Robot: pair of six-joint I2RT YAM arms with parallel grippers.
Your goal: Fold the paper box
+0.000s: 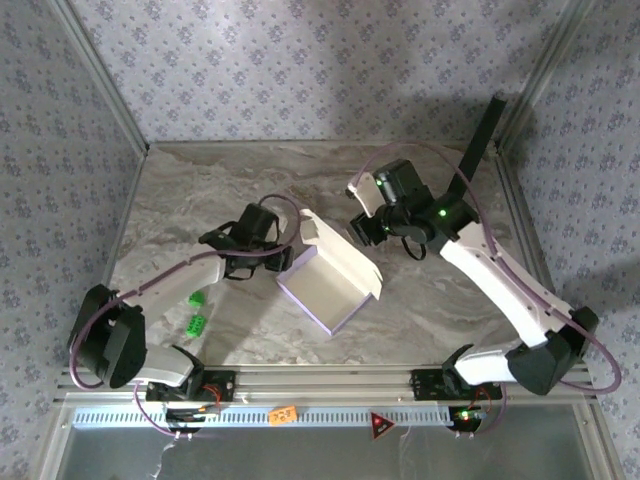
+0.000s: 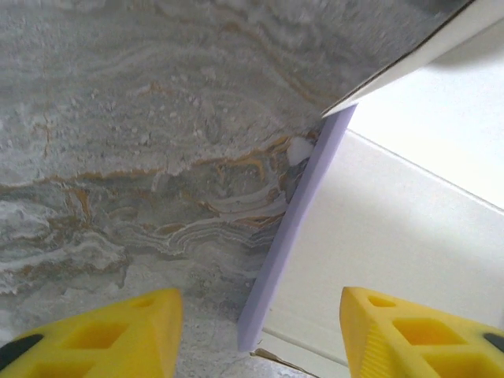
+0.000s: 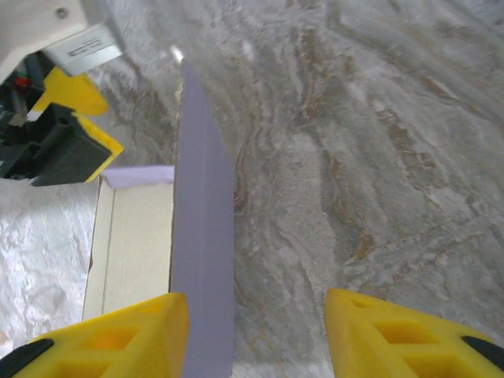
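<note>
The paper box [image 1: 330, 285] sits mid-table between my two pincers. It is one thin, smooth card tray, lavender outside and pale cream inside, with upright walls and a flap tilted up at the far side. My left pincer [image 1: 283, 262] [image 2: 260, 339] is parted and hovers above a lavender wall [image 2: 291, 236] without gripping it. My right pincer [image 1: 360, 232] [image 3: 260, 342] is parted too and grasps nothing, both yellow fingers high above the table. The table [image 1: 200, 190] is veined grey marble. Two green blocks [image 1: 197, 298] lie by my left arm, and one black panel [image 1: 485, 130] stands far right.
</note>
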